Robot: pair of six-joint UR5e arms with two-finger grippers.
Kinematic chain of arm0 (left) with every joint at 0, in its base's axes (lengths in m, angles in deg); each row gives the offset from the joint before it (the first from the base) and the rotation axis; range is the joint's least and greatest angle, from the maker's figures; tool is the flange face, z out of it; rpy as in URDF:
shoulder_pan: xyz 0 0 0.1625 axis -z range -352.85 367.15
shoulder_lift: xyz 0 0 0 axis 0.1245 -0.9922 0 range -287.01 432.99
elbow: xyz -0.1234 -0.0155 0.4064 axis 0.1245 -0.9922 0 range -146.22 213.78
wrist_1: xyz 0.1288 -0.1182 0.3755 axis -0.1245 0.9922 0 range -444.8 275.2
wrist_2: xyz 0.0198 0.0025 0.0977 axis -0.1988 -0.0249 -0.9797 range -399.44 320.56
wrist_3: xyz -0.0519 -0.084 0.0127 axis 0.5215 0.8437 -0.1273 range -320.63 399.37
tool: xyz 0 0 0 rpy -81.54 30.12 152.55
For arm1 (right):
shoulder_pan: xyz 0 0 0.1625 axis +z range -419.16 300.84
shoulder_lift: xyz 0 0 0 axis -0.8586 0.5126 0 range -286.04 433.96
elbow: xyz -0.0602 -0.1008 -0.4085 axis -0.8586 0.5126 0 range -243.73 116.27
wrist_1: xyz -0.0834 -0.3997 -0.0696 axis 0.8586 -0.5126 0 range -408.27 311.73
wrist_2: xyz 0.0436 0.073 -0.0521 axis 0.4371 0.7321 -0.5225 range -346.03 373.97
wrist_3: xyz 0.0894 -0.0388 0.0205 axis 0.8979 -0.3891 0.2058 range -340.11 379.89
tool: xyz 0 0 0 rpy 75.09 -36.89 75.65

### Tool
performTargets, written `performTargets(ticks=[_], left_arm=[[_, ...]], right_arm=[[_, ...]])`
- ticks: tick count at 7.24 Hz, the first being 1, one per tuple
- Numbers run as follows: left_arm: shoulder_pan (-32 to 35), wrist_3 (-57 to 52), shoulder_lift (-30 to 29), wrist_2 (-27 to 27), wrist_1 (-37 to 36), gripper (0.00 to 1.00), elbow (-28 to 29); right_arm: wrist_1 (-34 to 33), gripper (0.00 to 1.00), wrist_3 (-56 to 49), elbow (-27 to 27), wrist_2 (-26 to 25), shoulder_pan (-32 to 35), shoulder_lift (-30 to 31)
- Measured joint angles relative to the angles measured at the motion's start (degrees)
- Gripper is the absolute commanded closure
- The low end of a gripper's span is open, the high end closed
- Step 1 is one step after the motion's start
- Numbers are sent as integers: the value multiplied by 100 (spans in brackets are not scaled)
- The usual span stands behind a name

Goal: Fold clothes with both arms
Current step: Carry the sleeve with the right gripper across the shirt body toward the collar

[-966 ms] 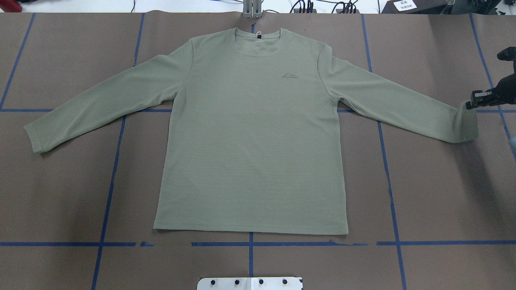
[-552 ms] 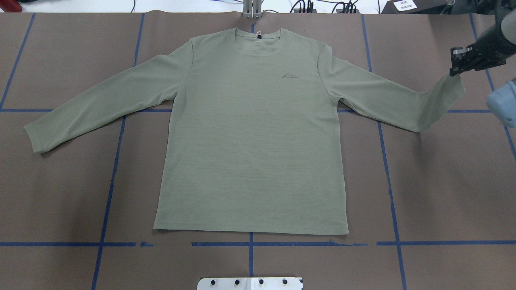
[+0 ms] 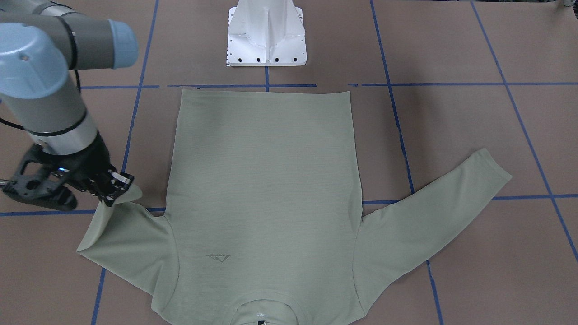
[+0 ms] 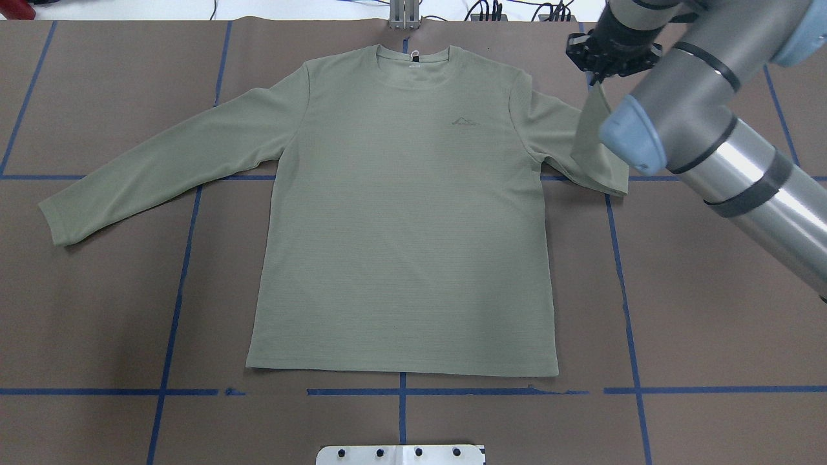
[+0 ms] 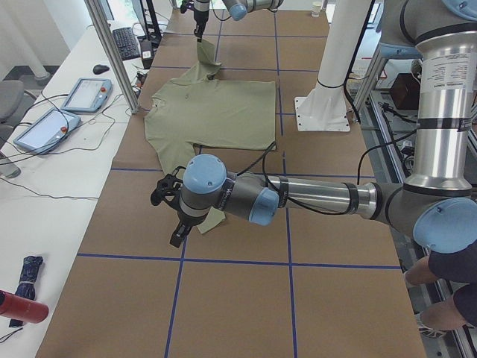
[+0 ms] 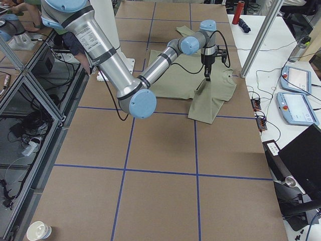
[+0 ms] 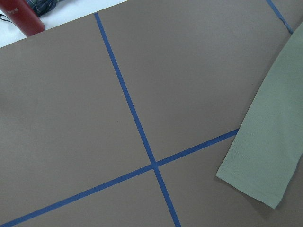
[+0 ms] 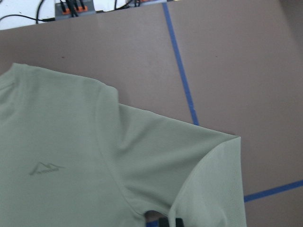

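The jaws of the right gripper point(image 3: 116, 190) are pinched tight on the cuff of one sleeve point(image 4: 591, 139), holding it up off the bench point(image 4: 711, 336), doubled back toward the shoulder. The rest of the green shirt point(image 4: 400, 226) lies flat, chest up, collar away from the robot. The left gripper point(image 5: 177, 237) hangs near the other cuff point(image 7: 255, 177); whether its jaws are open I cannot tell.

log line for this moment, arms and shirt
right end effector: shut on shirt cuff, raised, sleeve doubled back | left end effector: near other cuff, state unclear | body: flat
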Motion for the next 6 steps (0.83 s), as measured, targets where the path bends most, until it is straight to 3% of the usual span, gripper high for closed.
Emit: performTargets(ticks=[2,3,6], left_arm=[[0,1,-2,0,-6,0,4],[0,2,0,0,1,0,22],[0,-6,8,0,0,0,43]], right_arm=[[172,100,515,1806,-630,-366,-1767],[516,100,717,2451,-900,-524,-2308],[1310,100,1273,3692,-2223,-1556,-3178]])
